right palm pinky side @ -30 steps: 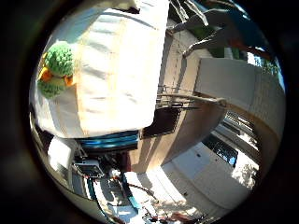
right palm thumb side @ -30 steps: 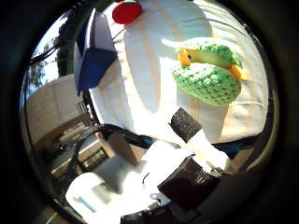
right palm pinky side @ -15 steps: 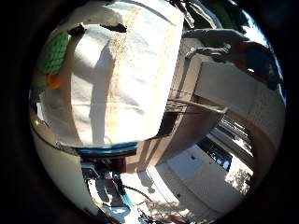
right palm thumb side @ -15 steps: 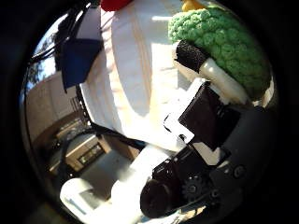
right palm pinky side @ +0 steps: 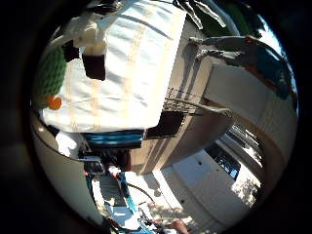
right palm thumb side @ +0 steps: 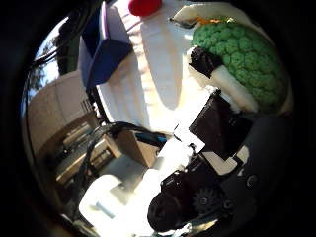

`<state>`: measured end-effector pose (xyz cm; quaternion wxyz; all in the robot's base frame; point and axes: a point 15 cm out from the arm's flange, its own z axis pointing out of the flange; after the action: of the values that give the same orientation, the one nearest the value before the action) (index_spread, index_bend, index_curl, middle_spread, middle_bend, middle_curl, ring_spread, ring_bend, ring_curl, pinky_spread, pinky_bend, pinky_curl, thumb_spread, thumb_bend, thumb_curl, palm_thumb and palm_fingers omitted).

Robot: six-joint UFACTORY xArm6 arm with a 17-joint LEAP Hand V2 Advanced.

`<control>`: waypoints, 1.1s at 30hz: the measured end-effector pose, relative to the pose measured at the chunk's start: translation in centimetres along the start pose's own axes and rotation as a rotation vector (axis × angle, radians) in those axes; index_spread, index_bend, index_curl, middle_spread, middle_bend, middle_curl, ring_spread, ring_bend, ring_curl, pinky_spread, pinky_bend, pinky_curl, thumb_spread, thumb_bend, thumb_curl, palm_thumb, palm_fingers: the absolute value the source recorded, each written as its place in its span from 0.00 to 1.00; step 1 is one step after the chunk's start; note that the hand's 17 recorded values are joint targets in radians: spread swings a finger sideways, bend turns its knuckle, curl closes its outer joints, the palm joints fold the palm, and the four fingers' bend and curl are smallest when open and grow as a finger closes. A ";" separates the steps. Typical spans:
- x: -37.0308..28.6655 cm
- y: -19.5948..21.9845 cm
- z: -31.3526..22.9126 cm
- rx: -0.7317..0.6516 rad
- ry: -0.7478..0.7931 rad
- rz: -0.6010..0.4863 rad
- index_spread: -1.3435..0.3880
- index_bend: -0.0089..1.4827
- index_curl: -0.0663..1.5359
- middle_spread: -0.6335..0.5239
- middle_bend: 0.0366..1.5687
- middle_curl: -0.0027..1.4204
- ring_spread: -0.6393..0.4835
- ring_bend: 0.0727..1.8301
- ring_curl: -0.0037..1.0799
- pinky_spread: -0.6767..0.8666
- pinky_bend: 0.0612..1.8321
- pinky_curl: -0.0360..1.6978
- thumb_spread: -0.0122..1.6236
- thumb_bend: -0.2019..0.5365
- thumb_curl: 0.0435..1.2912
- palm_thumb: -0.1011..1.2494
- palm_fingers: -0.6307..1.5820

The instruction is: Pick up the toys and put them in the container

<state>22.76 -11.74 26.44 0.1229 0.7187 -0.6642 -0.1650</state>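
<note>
A green crocheted toy (right palm thumb side: 244,61) with orange and yellow parts is held above the table's white striped cloth (right palm thumb side: 158,74), close to the palm. My right hand (right palm thumb side: 212,133) is over it. The black tip of its thumb (right palm thumb side: 204,61) presses on the toy's side. In the little finger side view the toy (right palm pinky side: 51,73) sits at the edge of the picture, and a white and black finger (right palm pinky side: 93,51) curls in beside it over the cloth (right palm pinky side: 136,68). The blue container (right palm thumb side: 104,47) stands further along the table, away from the toy.
A red toy (right palm thumb side: 145,7) lies on the cloth beyond the container. The table's edge (right palm pinky side: 107,132) drops to a paved floor. A dark metal frame (right palm pinky side: 190,102) stands beside the table.
The hand has closed in on the green toy: a finger has come into the little finger side view, and the thumb stays against the toy. The camera has shifted over the table.
</note>
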 end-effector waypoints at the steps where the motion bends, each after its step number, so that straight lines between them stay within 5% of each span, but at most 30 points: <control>1: -0.6 0.2 -1.3 0.002 0.005 -0.016 0.38 0.37 0.03 0.36 0.67 0.64 0.51 0.70 0.72 0.58 0.74 0.45 0.71 0.26 0.41 0.80 0.76; 14: -18.7 -4.4 -16.0 0.246 -0.024 -0.294 0.25 0.49 0.03 0.35 0.71 0.71 0.50 0.74 0.74 0.54 0.76 0.52 0.73 0.25 0.46 0.79 0.72; 23: -27.3 -14.2 -14.6 0.310 -0.037 -0.350 0.22 0.53 0.03 0.35 0.71 0.72 0.50 0.75 0.74 0.53 0.75 0.54 0.74 0.20 0.45 0.72 0.70; 28: -28.9 -18.4 -12.2 0.246 -0.032 -0.342 0.32 0.58 0.06 0.40 0.57 0.65 0.56 0.68 0.68 0.57 0.70 0.53 0.76 0.23 0.42 0.69 0.66; 29: -29.0 -19.1 -11.7 0.231 -0.030 -0.341 0.39 0.55 0.06 0.41 0.46 0.61 0.58 0.67 0.67 0.58 0.70 0.53 0.76 0.23 0.41 0.67 0.55; 33: -29.3 -21.4 -9.7 0.175 -0.026 -0.336 0.52 0.49 0.07 0.46 0.32 0.54 0.65 0.60 0.63 0.61 0.64 0.52 0.76 0.23 0.39 0.65 0.33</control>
<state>44.32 18.84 29.05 0.0219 0.8251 -0.5484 -0.1340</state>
